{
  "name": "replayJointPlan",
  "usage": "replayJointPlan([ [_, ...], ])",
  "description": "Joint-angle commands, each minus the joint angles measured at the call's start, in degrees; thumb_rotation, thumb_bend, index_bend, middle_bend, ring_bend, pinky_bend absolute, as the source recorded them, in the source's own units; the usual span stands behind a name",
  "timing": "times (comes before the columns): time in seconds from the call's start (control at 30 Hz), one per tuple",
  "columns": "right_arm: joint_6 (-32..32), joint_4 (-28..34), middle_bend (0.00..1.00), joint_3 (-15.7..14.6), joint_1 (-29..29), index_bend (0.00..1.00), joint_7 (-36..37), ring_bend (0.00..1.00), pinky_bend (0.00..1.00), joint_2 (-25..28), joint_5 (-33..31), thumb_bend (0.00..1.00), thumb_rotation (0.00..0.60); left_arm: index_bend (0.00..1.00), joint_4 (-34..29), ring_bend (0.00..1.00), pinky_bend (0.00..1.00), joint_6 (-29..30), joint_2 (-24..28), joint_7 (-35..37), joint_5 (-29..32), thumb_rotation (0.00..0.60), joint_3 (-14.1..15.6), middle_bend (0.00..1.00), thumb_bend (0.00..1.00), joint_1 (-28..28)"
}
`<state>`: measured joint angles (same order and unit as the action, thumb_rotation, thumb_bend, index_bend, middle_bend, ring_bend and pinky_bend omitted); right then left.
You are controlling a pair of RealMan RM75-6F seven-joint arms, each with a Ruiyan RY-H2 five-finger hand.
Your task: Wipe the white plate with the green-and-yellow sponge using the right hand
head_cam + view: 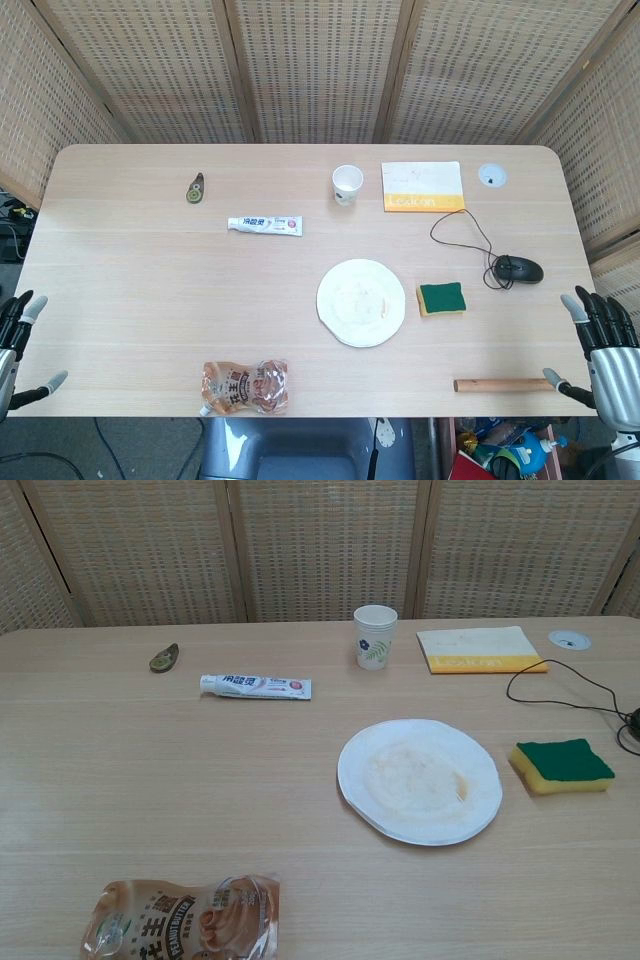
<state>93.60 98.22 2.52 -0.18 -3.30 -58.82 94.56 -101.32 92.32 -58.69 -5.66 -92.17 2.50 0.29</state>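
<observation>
Head view. We list a white plate [361, 302] near the table's [130, 290] middle, a green-and-yellow sponge [441, 298] just right of it, apart. Far side: toothpaste tube [265, 225], paper cup [347, 184], yellow-edged book [423, 186]. A mouse [520, 268] lies right of the sponge, a wooden stick [497, 385] on the near right edge, a snack bag [246, 386] near left. Left hand [14, 335] and right hand [604, 345] sit off the table's sides, fingers spread, holding nothing.

Chest view. We see the plate [420, 779] with brownish smears and the sponge [561, 765] green side up; neither hand shows here.

Head view overhead, chest view low — shared table [150, 280].
</observation>
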Motion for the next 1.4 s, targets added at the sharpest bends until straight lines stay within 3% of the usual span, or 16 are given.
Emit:
replayJointPlan([
  [0.03, -0.08, 0.08, 0.0, -0.03, 0.04, 0.0, 0.04, 0.0, 0.0, 0.06, -0.04, 0.0, 0.6, 0.0, -0.03, 0.0, 0.0, -0.07, 0.04, 0.13, 0.07, 0.6, -0.08, 0.0, 0.0, 0.02],
  [0.23, -2.55, 0.3, 0.0, -0.48, 1.16, 0.0, 1.17, 0.0, 0.0, 0.2, 0.07, 0.0, 0.6, 0.0, 0.08, 0.0, 0.0, -0.69, -0.01, 0.28, 0.55, 0.6, -0.35, 0.0, 0.0, -0.12],
  [0.5, -26.42, -6.22, 0.0, 1.72, 16.89, 0.0, 3.65, 0.0, 0.0, -4.09, -1.66, 0.0, 0.6, 0.0, 0.02, 0.0, 0.0, -3.25, -1.36, -2.14, 3.5, 0.6, -2.43, 0.0, 0.0, -1.74],
  [0.8, -39.81, -16.34, 0.0, 4.61, 26.55, 0.0, -1.68, 0.0, 0.0, -12.78, -8.9, 0.0, 0.6, 0.0, -0.18, 0.0, 0.0, -6.37, -2.44, -4.86, 8.22, 0.6, -4.25, 0.0, 0.0, -3.18],
  [0.93, -42.9, -18.88, 0.01, 4.76, 28.58, 0.05, -3.66, 0.0, 0.02, -15.37, -11.53, 0.0, 0.6, 0.0, -0.15, 0.0, 0.0, -7.64, -2.73, -5.55, 10.08, 0.6, -4.9, 0.0, 0.0, -3.8],
  [1.13, -45.08, -21.45, 0.07, 4.6, 30.65, 0.08, -6.5, 0.0, 0.12, -18.81, -13.68, 0.0, 0.6, 0.0, 0.19, 0.0, 0.0, -8.95, -3.06, -5.94, 12.12, 0.6, -5.63, 0.0, 0.0, -4.48],
  [1.4, -46.56, -25.66, 0.15, 4.86, 32.85, 0.12, -8.85, 0.08, 0.19, -23.16, -16.59, 0.0, 0.6, 0.0, 0.12, 0.0, 0.0, -9.84, -3.24, -6.69, 13.69, 0.6, -6.03, 0.0, 0.0, -4.98],
])
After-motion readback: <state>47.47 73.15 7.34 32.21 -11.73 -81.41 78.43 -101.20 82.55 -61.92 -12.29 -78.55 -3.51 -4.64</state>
